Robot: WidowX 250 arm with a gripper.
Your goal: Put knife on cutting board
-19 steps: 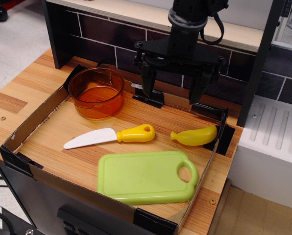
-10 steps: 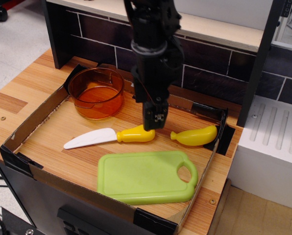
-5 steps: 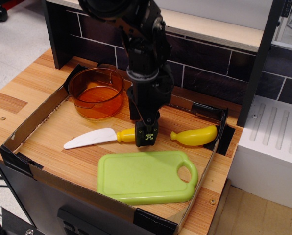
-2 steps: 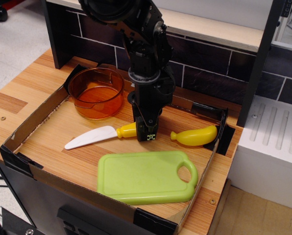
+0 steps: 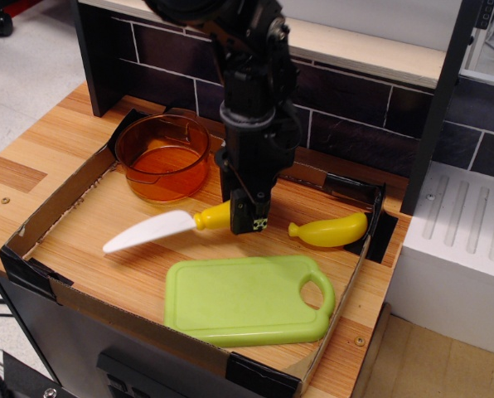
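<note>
My gripper (image 5: 249, 217) was clamped on the yellow handle of the knife (image 5: 166, 228), with the fingers (image 5: 252, 214) narrow around it near the handle's far end, so that end was hidden behind them. The knife hung slightly tilted, its white blade reaching out to my left and angled a little downward, the tip near the wooden floor of the tray (image 5: 56, 207); whether the tip touched the wood I could not tell.

The cutting board (image 5: 247, 300) lay flat in the front part of the tray, light green, with its oval handle hole toward the right. It sat in front of the knife and apart from it, with bare wood showing between the 2. Nothing rested on the board.

The yellow banana-shaped toy (image 5: 330, 230) lay on the wood just to the right of my gripper, close to the tray's right wall and behind the board's handle end. It did not touch my fingers.

The orange pot (image 5: 162, 154) stood upright in the back left corner of the tray, well apart from the knife's blade.

My arm (image 5: 251, 91) came down from above, dark and nearly vertical, in front of the black tiled wall (image 5: 355, 116) behind the tray.
</note>
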